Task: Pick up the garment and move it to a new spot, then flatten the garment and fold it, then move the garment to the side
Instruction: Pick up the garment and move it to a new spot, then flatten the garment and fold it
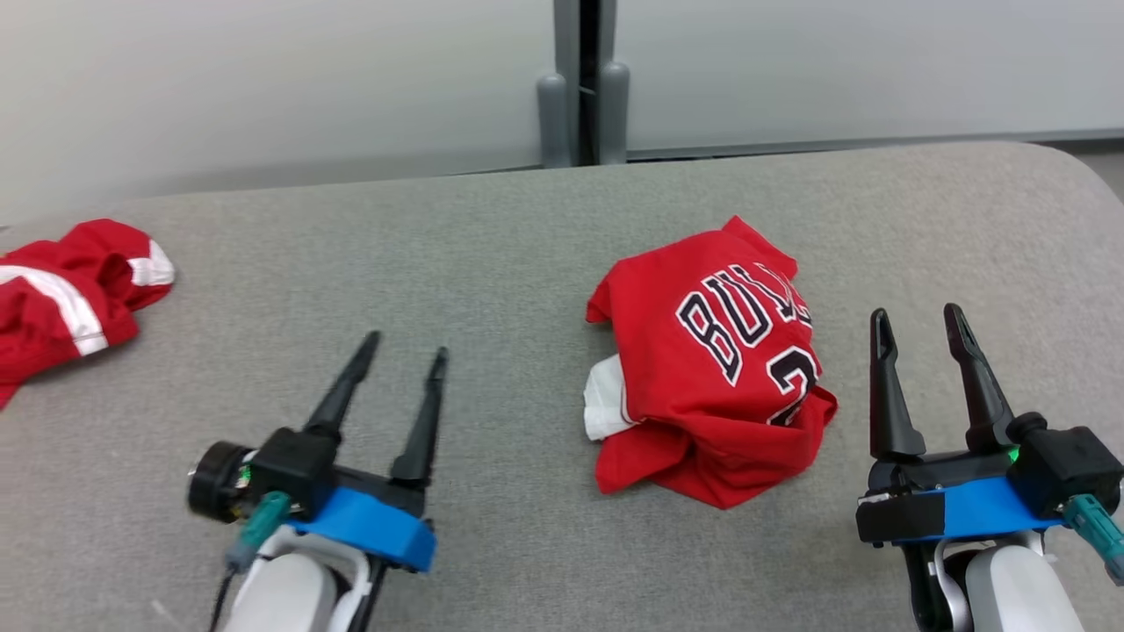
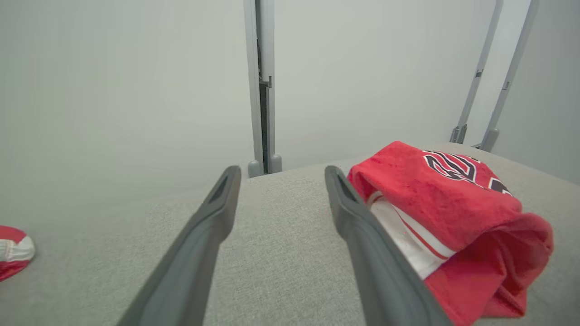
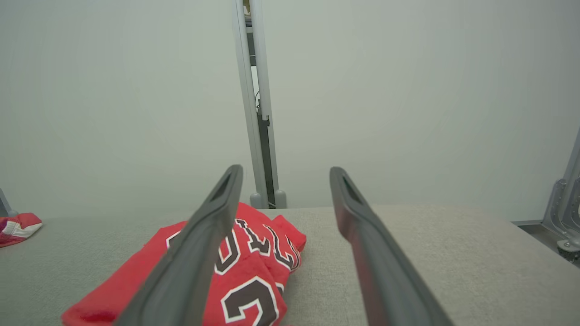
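Jersey [image 1: 711, 369] looks soft and light — pinch a loose edge; left gripper [image 1: 407, 344] and right gripper [image 1: 916, 312] both spread, empty.

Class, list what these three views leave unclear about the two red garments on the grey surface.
Head view: folds of the jersey hide the end of its lettering and number.
Head view: the second red garment is cut off by the left edge.
Right wrist view: a finger covers part of the jersey.
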You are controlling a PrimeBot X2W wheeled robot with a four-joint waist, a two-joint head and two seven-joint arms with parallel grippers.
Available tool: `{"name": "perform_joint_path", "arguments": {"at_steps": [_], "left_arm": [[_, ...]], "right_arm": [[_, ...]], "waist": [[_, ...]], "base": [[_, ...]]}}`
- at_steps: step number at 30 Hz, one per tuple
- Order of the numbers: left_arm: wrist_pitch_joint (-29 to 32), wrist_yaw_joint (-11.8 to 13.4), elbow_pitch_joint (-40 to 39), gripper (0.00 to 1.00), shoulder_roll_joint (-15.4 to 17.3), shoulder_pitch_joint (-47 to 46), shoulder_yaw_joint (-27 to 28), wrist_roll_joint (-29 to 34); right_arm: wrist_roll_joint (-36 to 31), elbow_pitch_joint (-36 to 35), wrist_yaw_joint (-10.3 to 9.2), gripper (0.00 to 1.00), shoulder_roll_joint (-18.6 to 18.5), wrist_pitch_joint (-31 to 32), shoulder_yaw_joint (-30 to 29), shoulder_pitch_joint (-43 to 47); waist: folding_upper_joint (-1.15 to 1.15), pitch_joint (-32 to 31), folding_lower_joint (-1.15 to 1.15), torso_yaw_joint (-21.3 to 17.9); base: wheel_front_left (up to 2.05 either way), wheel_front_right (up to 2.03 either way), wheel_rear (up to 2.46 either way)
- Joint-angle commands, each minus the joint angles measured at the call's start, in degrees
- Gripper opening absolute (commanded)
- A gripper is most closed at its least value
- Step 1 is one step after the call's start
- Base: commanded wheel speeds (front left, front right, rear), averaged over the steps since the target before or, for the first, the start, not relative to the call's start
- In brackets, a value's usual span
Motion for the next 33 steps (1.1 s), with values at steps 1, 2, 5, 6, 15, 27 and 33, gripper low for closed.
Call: {"name": "perform_joint_path", "arguments": {"at_steps": [1,2,5,6,15,27,33], "left_arm": [[-0.18,0.59,-1.01,1.00,0.55,1.43,1.63,-0.20],[-0.19,0.81,-1.71,1.00,0.60,2.18,2.88,-0.22],[-0.19,1.66,-4.28,1.00,0.74,4.33,7.26,-0.02],[-0.19,1.80,-5.13,1.00,0.65,5.19,8.57,0.08],[-0.19,0.02,-8.16,1.00,-0.99,11.92,16.76,2.25],[-0.19,-2.35,-6.25,1.00,-3.16,14.90,20.28,4.36],[-0.19,-2.91,-5.64,1.00,-3.60,14.83,20.89,5.01]], "right_arm": [[-0.28,0.15,-0.02,1.00,0.00,-0.06,0.13,0.83],[-0.37,0.20,-0.02,1.00,-0.01,-0.06,0.15,1.09],[-0.66,0.32,-0.02,1.00,-0.01,-0.05,0.24,1.62],[-0.65,0.33,-0.02,1.00,-0.01,-0.06,0.23,1.89],[-1.28,1.22,-0.02,1.00,0.00,-0.06,-0.38,4.78],[-1.49,2.66,-0.02,1.00,0.00,-0.06,-0.34,7.92],[-1.61,3.02,-0.02,1.00,0.00,-0.06,-0.22,7.96]], "waist": [[0.00,-1.28,0.00,1.40],[0.00,-1.58,0.00,1.71],[0.00,-2.44,0.00,2.37],[0.00,-2.68,0.00,2.52],[0.00,-4.94,0.00,2.88],[0.00,-6.14,0.00,2.68],[0.00,-6.34,0.00,2.88]], "base": [[0.00,0.00,0.00],[0.00,0.00,0.00],[0.00,0.00,0.00],[0.00,0.00,0.00],[0.00,0.00,0.00],[0.00,0.00,0.00],[0.00,0.00,0.00]]}}
